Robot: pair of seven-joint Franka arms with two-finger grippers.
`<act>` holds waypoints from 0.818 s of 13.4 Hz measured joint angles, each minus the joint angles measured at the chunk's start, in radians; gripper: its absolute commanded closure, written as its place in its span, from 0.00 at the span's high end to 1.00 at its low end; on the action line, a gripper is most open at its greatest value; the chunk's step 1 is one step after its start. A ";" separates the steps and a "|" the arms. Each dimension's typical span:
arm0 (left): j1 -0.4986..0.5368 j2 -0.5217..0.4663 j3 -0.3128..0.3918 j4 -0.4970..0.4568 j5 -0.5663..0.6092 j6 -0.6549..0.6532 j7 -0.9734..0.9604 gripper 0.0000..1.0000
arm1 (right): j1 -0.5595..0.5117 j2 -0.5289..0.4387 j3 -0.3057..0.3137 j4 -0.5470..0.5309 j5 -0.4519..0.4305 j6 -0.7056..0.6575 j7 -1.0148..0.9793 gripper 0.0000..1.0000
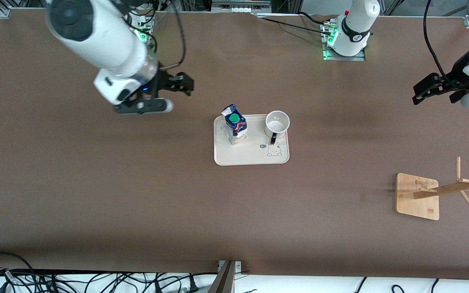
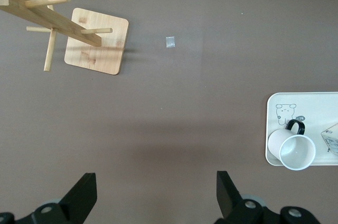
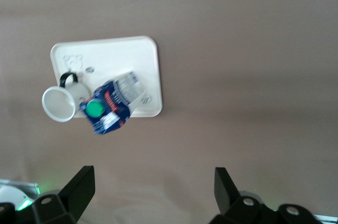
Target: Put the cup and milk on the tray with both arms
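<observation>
The cup [image 1: 277,123] and the milk [image 1: 235,125] stand upright on the tray [image 1: 250,156], cup at 3 o'clock of the milk. The left gripper [image 1: 421,91] and the right gripper [image 1: 165,95] hang released over the bare worktop [image 1: 96,183].

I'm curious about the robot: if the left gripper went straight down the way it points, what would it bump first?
Most likely just the bare brown table. The open left gripper points down at it, with the cup and tray off to one side, though depth is hard to judge.

Brown table [image 1: 96,195] — tray [image 1: 250,156], wooden stand [image 1: 417,196]
</observation>
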 measured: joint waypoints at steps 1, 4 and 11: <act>0.000 0.000 0.000 0.000 0.000 0.000 0.000 1.00 | -0.022 0.000 0.000 -0.001 -0.027 0.000 -0.003 1.00; 0.000 0.000 0.000 0.000 0.000 0.000 0.000 1.00 | -0.089 -0.001 0.000 -0.003 -0.064 0.000 -0.003 1.00; 0.000 0.000 0.000 0.000 0.000 0.000 0.000 1.00 | -0.236 -0.016 0.000 -0.077 -0.199 0.061 -0.155 1.00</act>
